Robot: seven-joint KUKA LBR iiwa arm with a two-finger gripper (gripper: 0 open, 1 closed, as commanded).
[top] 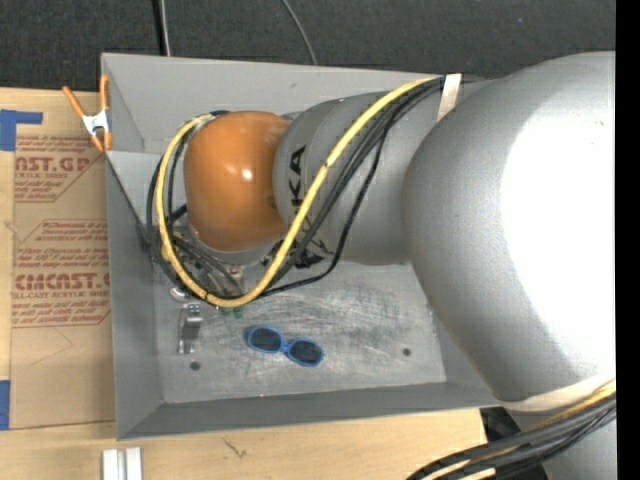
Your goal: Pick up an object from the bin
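Our claw [188, 330] hangs low over the floor of the grey bin [135, 358], near the view's left wall, beneath the orange wrist cover [232, 178]. We cannot tell whether it is released or clenched. Near it, toward the view's right and apart from it, a blue pair of toy glasses [283, 345] lies flat.

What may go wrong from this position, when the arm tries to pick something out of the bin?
1. The gripper is low beside the bin's wall at the view's left, apart from the blue two-lobed object on the floor; a grasp here would probably catch nothing.
2. So near that sloped wall, a further move toward it may scrape it.
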